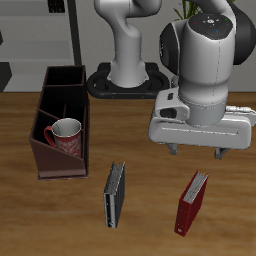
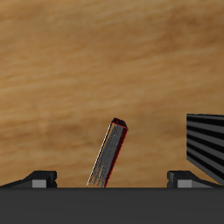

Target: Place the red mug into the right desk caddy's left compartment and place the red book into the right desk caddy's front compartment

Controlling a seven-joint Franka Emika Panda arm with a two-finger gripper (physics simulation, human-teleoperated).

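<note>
The red mug (image 1: 64, 133) sits in the right desk caddy (image 1: 52, 160), so the empty, open pincer (image 1: 196, 152) hangs above the red book (image 1: 192, 202).

Showing glossy white rounded arm (image 1: 205, 55) shells with black joint bands, a pale grey boxy gripper (image 1: 197, 150) body, dark grey fingers, a white rounded base (image 1: 125, 82).

A thin dark grey-black hardcover book (image 1: 115, 194) stands on its edge on the brown wood-grain worktop (image 1: 40, 220), near its front edge.
</note>
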